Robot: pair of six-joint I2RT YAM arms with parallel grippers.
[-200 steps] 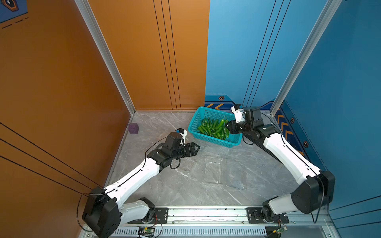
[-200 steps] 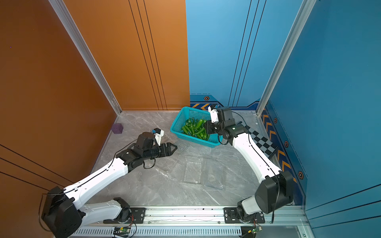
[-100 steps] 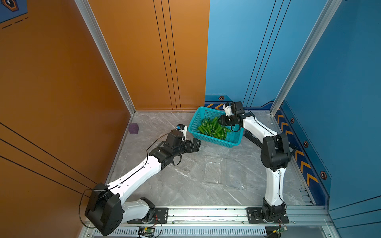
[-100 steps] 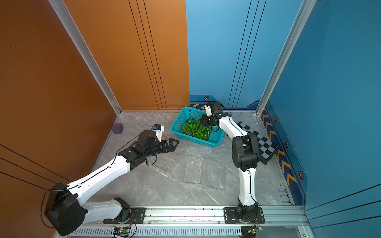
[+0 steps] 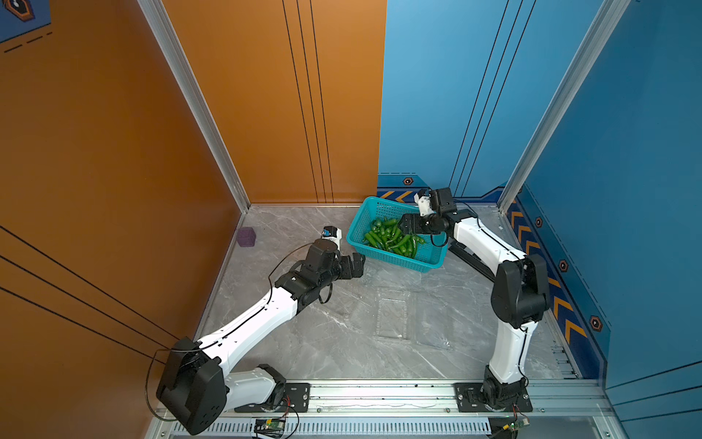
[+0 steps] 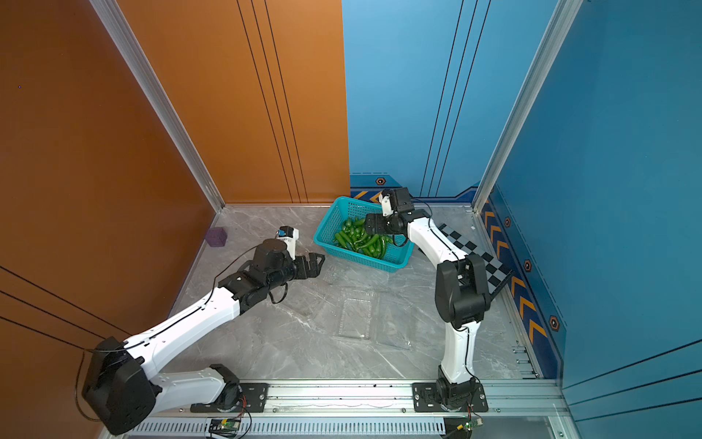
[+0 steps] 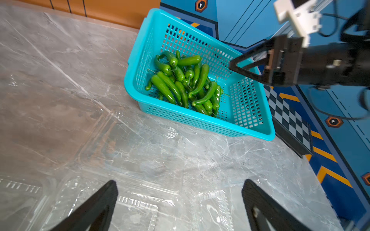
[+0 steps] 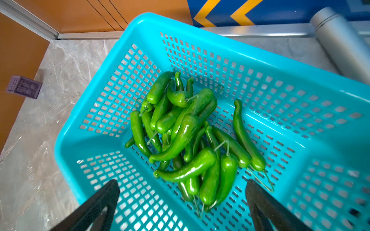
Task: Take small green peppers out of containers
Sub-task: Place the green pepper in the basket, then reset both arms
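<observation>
Several small green peppers (image 5: 391, 239) (image 6: 361, 241) (image 7: 184, 84) (image 8: 186, 136) lie heaped in a teal perforated basket (image 5: 395, 263) (image 8: 90, 100) at the back. The clear containers (image 5: 393, 317) (image 6: 355, 313) (image 7: 140, 152) lie flat on the marble in front of it, and no peppers show in them. My left gripper (image 5: 355, 266) (image 7: 180, 183) hovers open over the containers, nothing between its fingers. My right gripper (image 5: 404, 224) (image 8: 183, 182) hangs open just above the pepper pile, holding nothing.
A small purple cube (image 5: 246, 236) (image 8: 24, 87) sits by the orange wall at the left. A checkerboard panel (image 6: 475, 251) (image 7: 288, 118) lies right of the basket. Orange and blue walls close the back and sides. A metal rail (image 5: 380, 395) runs along the front.
My right gripper's jaws went from nearly shut to wide open over the basket, and that arm's elbow swung upright. My left gripper spread fully and edged toward the basket.
</observation>
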